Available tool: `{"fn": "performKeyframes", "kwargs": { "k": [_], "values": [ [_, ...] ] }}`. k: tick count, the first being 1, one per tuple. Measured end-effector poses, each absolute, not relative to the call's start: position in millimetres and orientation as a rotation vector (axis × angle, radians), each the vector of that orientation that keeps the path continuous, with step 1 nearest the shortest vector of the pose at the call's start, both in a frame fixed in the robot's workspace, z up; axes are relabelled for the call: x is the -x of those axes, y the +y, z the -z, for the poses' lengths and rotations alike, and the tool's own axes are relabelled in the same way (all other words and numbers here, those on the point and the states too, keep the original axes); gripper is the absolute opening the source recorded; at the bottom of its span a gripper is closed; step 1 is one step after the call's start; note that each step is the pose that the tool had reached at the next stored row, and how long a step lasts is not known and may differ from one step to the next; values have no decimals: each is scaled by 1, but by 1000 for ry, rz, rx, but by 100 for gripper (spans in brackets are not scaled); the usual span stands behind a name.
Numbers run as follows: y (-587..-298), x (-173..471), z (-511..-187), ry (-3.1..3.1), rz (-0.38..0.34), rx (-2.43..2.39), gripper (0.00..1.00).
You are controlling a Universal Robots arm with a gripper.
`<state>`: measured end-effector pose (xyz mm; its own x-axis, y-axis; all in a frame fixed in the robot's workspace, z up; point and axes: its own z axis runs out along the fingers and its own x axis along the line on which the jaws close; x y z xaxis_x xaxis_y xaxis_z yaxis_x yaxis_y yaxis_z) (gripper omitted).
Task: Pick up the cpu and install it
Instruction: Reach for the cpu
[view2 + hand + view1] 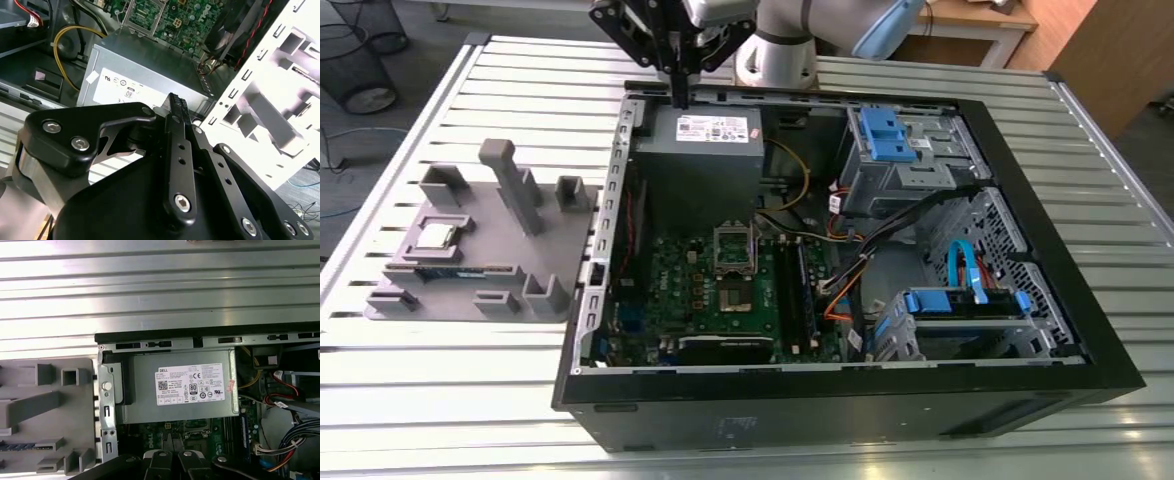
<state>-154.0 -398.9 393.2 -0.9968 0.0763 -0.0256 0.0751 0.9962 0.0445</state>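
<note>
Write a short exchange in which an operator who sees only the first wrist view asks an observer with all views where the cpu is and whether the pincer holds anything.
Operator: Where is the cpu?
Observer: In the exterior view, the cpu sits on the grey tray, on the exterior view's left of the computer case.
Operator: Is anything being carried?
Observer: No. In the exterior view, the pincer hangs above the power supply, far from the cpu. In the second wrist view, its fingers are pressed together with nothing between them.
</note>
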Motion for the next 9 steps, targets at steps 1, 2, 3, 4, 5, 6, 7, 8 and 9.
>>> {"fn": "performKeyframes", "kwargs": {
  "k": [1,2,3,4,5,6,7,8,9],
  "values": [
    [-399,155,-393,3111,-68,-118,11],
    [-399,157,-393,3111,-68,-118,11],
    [-399,158,-393,3111,-68,-118,11],
    [-399,159,-393,3111,-68,-118,11],
    [-399,160,-393,3110,-68,-118,11],
    [-399,161,-393,3110,-68,-118,11],
    [-399,163,-393,3110,-68,-118,11],
    [-399,164,-393,3110,-68,-118,11],
    [-399,165,-393,3110,-68,-118,11]
  ]
}}
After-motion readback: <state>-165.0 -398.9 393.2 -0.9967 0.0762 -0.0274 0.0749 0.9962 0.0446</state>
